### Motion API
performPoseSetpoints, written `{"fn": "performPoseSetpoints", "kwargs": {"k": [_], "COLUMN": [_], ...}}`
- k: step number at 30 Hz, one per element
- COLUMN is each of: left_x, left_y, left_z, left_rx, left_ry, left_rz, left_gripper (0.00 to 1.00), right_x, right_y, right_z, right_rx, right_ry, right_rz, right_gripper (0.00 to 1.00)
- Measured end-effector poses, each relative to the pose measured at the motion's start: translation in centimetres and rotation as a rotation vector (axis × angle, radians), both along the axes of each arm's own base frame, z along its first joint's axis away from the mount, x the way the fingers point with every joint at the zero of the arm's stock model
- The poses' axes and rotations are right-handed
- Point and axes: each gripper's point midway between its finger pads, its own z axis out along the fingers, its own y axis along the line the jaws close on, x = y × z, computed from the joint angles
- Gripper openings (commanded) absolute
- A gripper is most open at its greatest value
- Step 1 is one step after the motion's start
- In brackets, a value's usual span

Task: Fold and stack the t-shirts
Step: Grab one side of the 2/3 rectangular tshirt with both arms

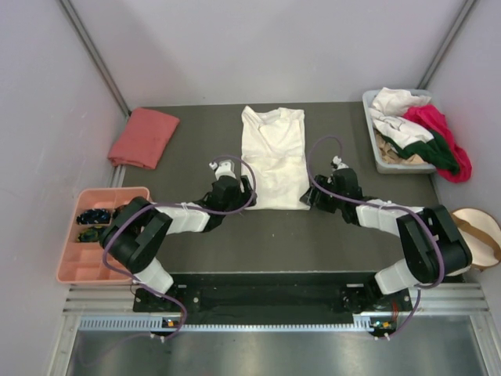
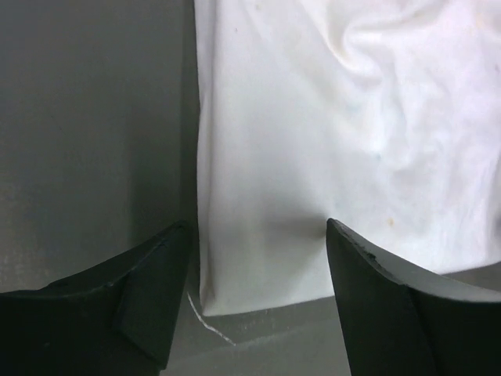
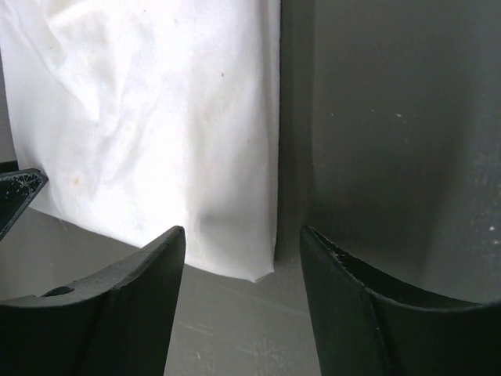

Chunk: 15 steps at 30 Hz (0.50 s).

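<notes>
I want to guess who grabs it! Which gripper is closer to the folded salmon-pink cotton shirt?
Left. The left gripper sits at the cream-white cotton shirt's near left corner, right of the salmon-pink shirt. The right gripper is at the opposite corner, farther away.

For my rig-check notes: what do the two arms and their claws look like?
The left arm and right arm have white links, black joint housings and a looping lilac cable each. The left claw and right claw have two plain black, wedge-shaped fingers.
</notes>
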Motion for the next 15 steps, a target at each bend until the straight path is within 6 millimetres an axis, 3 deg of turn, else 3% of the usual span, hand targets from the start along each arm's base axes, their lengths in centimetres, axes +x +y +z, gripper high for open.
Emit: {"fn": "performPoseSetpoints", "kwargs": {"k": [7, 8, 9, 12, 15], "left_x": [-0.4, -0.5, -0.6, -0.9, -1.3], "left_y": [-0.5, -0.5, -0.5, -0.4, -0.2], "left_z": [-0.4, -0.5, -0.5, -0.9, -1.3], "left_rx": [-0.005, -0.006, -0.006, -0.004, -0.001], "left_ry": [0.014, 0.017, 0.018, 0.031, 0.047], "left_rz": [-0.019, -0.020, -0.021, -0.023, -0.026], "left_gripper": [0.49, 0.46, 0.36, 0.15, 0.05], "right_x": [-0.3, -0.5, -0.5, -0.7, -0.8], "right_y": [0.6, 0.7, 0.7, 0.9, 0.9], "right_z": [-0.8, -0.9, -1.0, -1.0, -1.0], "right_rx": [0.012, 0.012, 0.013, 0.022, 0.024], "right_ry": [0.025, 0.032, 0.036, 0.044, 0.049], "right_rz": [0.022, 0.023, 0.024, 0.024, 0.024], "right_gripper": [0.18, 0.05, 0.00, 0.00, 0.00]}}
